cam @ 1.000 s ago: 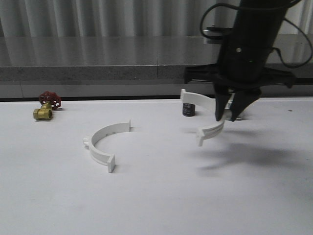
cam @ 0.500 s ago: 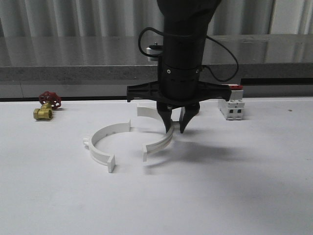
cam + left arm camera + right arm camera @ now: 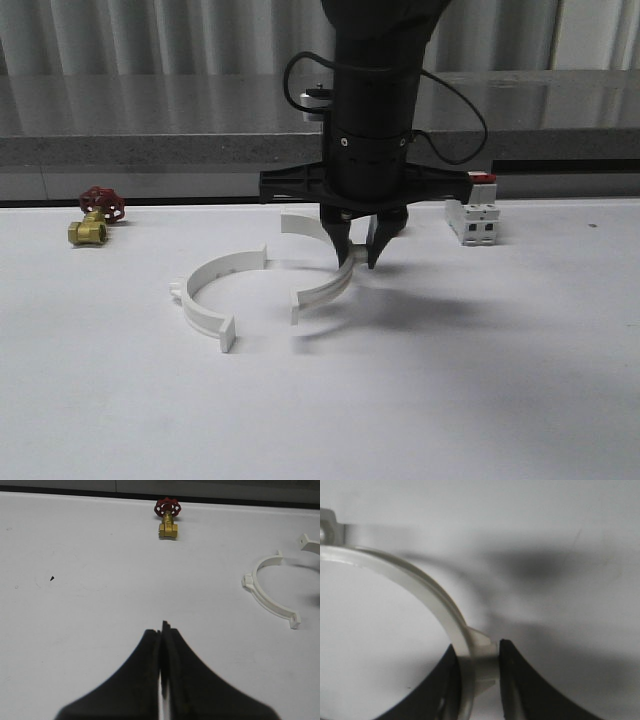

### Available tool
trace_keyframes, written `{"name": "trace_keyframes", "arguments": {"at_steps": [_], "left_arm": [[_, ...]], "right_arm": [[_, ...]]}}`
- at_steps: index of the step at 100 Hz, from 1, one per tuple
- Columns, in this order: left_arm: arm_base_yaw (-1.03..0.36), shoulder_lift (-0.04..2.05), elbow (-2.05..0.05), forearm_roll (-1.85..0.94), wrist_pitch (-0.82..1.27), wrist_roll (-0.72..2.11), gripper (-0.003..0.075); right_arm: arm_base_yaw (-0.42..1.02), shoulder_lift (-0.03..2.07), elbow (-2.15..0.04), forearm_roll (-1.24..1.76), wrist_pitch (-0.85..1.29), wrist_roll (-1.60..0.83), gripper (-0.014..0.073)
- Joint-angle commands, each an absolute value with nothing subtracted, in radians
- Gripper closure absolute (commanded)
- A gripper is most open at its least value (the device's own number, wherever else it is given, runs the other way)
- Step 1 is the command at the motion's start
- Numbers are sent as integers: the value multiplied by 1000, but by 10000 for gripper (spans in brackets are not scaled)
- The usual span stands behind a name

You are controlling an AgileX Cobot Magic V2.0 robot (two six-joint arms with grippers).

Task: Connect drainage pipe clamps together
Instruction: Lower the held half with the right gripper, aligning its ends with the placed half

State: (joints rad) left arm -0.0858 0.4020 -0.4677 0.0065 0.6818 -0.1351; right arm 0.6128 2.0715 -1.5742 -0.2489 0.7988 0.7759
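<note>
A white table (image 3: 480, 400) seen from the front, with a grey ledge and a corrugated wall behind it. The right arm reaches down over the middle of the table. Its claw (image 3: 360, 255) points straight down and pinches a white half-ring clamp (image 3: 325, 290) at the middle of its curve. The held clamp hangs just below and to the left of the fingertips, its open side facing left, one tab end toward the camera and the other end behind the arm. From the right wrist camera, the two dark fingers (image 3: 512, 680) press on either side of the band at a small raised lug, and the curve of this clamp (image 3: 427, 592) sweeps away to a tab end with a hole.

The second clamp (image 3: 205, 295) lies flat on the table to the left of the right claw, near it, with its open side facing right toward the held one. The ends of the two halves are close but apart.

Far to the left of the claw, near the table's back edge, sits a brass valve (image 3: 92, 225) with a red handwheel. Just to the right of the claw, farther back, stands a white breaker (image 3: 473, 218) with a red top.

The left claw (image 3: 161, 645), seen from its own wrist camera, is pressed together on nothing, above bare table. Ahead of it lie the valve (image 3: 168, 522) and, off to one side, the lying clamp (image 3: 267, 587).
</note>
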Motion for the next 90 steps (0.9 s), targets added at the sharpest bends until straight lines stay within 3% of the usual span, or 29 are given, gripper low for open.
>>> {"name": "trace_keyframes", "arguments": {"at_steps": [1, 90], "left_arm": [[-84, 410, -494, 0, 618, -142, 741], [-84, 410, -494, 0, 618, -142, 741]], "right_arm": [[613, 2016, -1604, -251, 771, 778, 483], [634, 2069, -1606, -202, 759, 927, 483]]}}
